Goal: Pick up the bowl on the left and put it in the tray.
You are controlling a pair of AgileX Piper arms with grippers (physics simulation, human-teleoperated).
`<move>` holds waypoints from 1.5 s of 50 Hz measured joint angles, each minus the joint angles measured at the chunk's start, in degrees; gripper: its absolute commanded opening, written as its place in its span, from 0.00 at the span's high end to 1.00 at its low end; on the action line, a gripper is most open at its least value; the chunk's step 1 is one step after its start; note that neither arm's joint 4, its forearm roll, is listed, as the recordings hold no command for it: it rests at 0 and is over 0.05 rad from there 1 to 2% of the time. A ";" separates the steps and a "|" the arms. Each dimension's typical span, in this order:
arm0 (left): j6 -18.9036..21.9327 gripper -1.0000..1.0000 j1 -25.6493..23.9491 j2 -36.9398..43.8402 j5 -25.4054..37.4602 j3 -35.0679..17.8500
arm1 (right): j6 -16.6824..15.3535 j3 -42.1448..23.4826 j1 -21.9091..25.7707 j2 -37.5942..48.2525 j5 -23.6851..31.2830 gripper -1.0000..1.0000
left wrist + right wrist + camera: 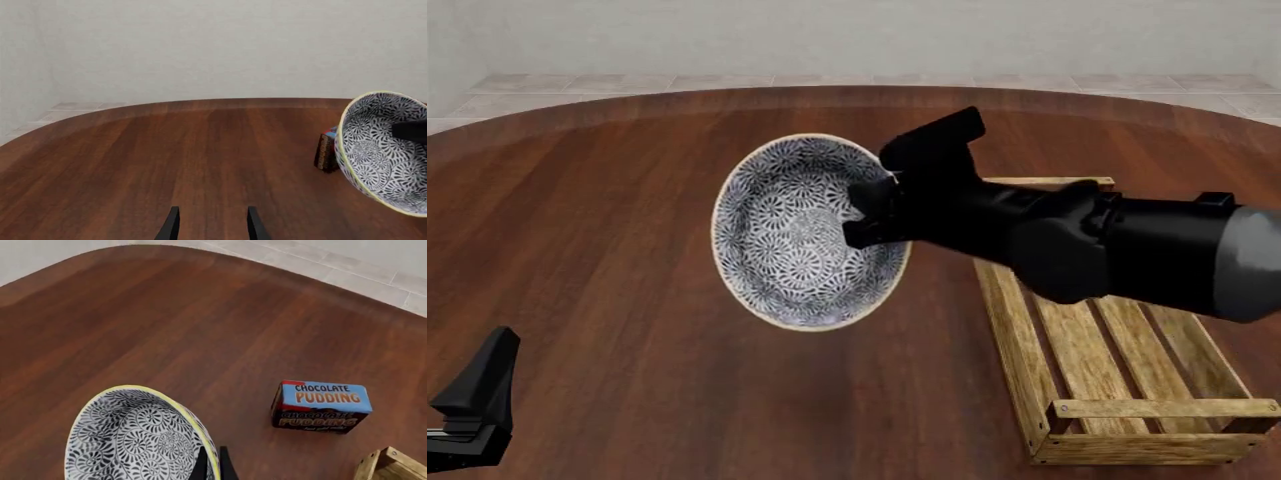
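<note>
The blue-patterned bowl (801, 235) hangs tilted in the air over the middle of the table, its inside facing the front camera. My right gripper (874, 215) is shut on the bowl's right rim; the right wrist view shows the rim pinched between the fingers (213, 465) and the bowl (133, 440) below. The bowl (383, 150) also appears in the left wrist view. The light-wood tray (1101, 340) lies on the table to the bowl's right, below the right arm. My left gripper (212, 225) sits low at the near left, open with nothing between its fingers.
A chocolate pudding box (321, 406) stands on the table beyond the bowl; it also shows in the left wrist view as the pudding box (326, 150). The brown table's curved far edge (827, 95) meets a tiled floor.
</note>
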 measured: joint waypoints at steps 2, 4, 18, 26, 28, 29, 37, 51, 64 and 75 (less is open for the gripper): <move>0.00 0.00 0.00 0.00 0.00 0.00 | -0.27 0.33 -0.19 -0.70 0.00 1.00; 0.00 0.00 0.00 0.00 0.00 0.00 | -0.52 0.64 -0.40 -1.40 0.02 1.00; 0.00 0.00 0.00 0.00 0.00 0.00 | -2.06 2.66 -2.15 -6.39 0.30 1.00; 0.00 0.00 0.00 0.00 0.00 0.00 | -2.45 3.57 -3.16 -9.04 0.69 1.00; 0.00 0.00 0.00 0.00 0.00 0.00 | -2.45 3.75 -3.42 -9.70 0.83 1.00; 0.00 0.00 0.00 0.00 0.00 0.00 | -2.44 3.83 -3.55 -10.03 0.91 1.00; 0.00 0.00 0.00 0.00 0.00 0.00 | -2.23 4.25 -4.62 -12.49 1.66 1.00; 0.00 0.00 0.00 0.00 0.00 0.00 | -1.27 4.61 -7.23 -16.79 3.08 1.00; 0.00 0.00 0.00 0.00 0.00 0.00 | -0.37 4.33 -10.13 -19.68 4.42 1.00; 0.00 0.00 0.00 0.00 0.00 0.00 | 0.67 3.91 -12.43 -21.85 5.62 1.00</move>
